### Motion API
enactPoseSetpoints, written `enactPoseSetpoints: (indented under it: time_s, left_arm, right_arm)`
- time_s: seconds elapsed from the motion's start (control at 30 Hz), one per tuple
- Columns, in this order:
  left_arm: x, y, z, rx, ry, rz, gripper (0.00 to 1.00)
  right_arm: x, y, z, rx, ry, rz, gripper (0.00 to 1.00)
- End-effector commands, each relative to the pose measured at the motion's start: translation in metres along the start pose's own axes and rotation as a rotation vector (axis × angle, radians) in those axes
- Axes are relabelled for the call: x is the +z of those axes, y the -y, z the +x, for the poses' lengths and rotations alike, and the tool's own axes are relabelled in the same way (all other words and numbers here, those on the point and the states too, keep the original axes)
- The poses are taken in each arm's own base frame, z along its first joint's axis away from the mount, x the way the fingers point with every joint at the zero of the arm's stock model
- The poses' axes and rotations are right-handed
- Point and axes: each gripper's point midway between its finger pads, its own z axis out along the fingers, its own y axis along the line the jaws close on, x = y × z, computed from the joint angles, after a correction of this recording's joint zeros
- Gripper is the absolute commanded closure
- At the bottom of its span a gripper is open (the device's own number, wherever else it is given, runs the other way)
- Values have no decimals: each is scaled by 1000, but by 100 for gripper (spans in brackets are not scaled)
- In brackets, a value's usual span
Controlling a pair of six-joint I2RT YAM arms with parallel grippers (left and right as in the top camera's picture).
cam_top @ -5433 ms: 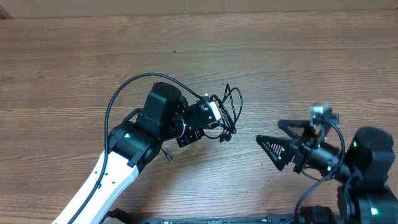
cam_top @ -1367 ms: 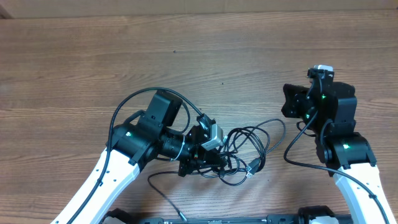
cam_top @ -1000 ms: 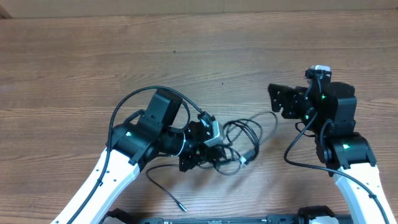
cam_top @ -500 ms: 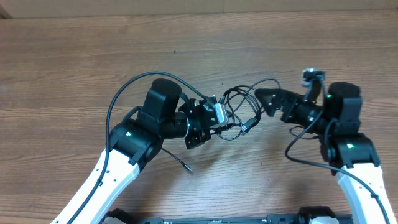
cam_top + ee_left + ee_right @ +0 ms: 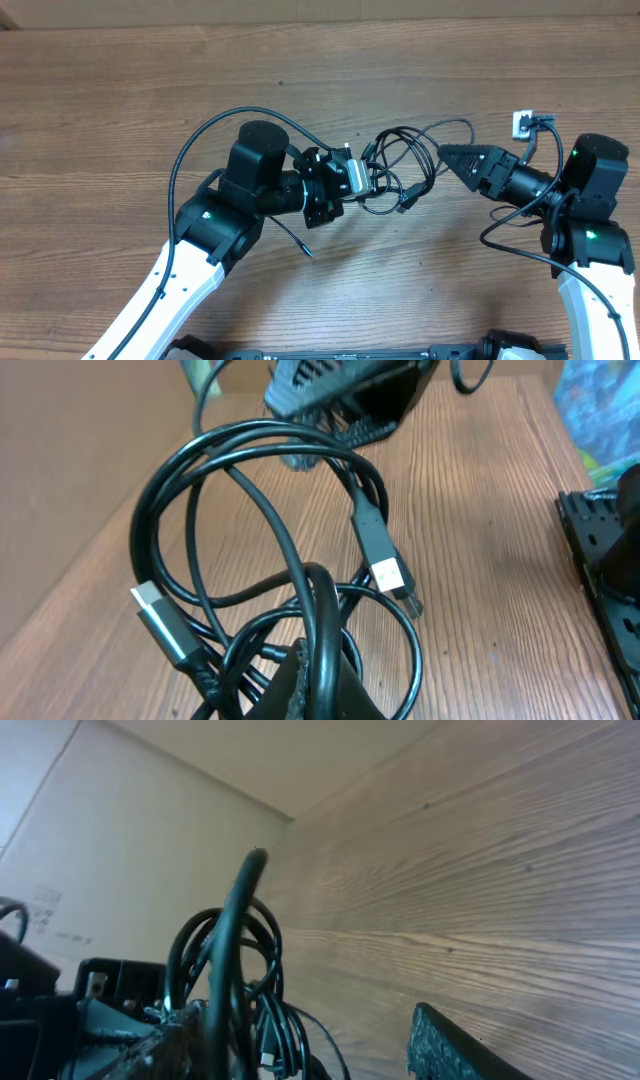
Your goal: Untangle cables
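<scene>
Half a second on, the right hand [image 5: 447, 153] has drawn back to the right, away from the left hand [image 5: 352, 180], and the cables [image 5: 372, 530] between them are spread wider than before. One loop [image 5: 455, 124] now arches out above the right hand, where earlier the bundle sat bunched close to the left hand. A loose cable tail [image 5: 303, 248] trailing below the left arm has shifted a little up the desk [image 5: 120, 100].

This desk is a broad brown top with a clear wood grain running across it. In the right wrist view a pale, plain wall [image 5: 120, 840] rises from its far edge.

From above, the cables hang in several black loops in the gap between the two hands, nearer the left one. The left wrist view shows them gathered into a tight bunch at the bottom of the picture, where the left hand is clamped on them. From there the loops fan upward, with a silver-tipped plug [image 5: 150, 603] on the left and a white-labelled plug [image 5: 388, 573] on the right.

The right hand has its jaws apart. In its own view one textured finger [image 5: 455, 1040] stands well clear at lower right, while a cable runs up beside the other finger.
</scene>
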Motion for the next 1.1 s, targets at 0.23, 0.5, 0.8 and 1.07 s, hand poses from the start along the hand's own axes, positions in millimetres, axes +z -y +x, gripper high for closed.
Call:
enactPoseSetpoints:
  time_s: [0.23,0.5,0.8,1.07]
  left_arm:
    - [-7,11,-27,66,100,67,96]
    - [-7,11,-28,68,103,66,96]
    - [-11,32,-39,-17,164,196,96]
    - [-24,64,-55,-9,266,395,96]
  right_arm:
    - [-3,-16,-4,-36,-5,-47,74]
    - [-3,-16,-4,-37,-4,-47,96]
    - [-4,-17,-22,-132,69,-22,96]
    - [-5,-19,-35,-190,121,-8,96]
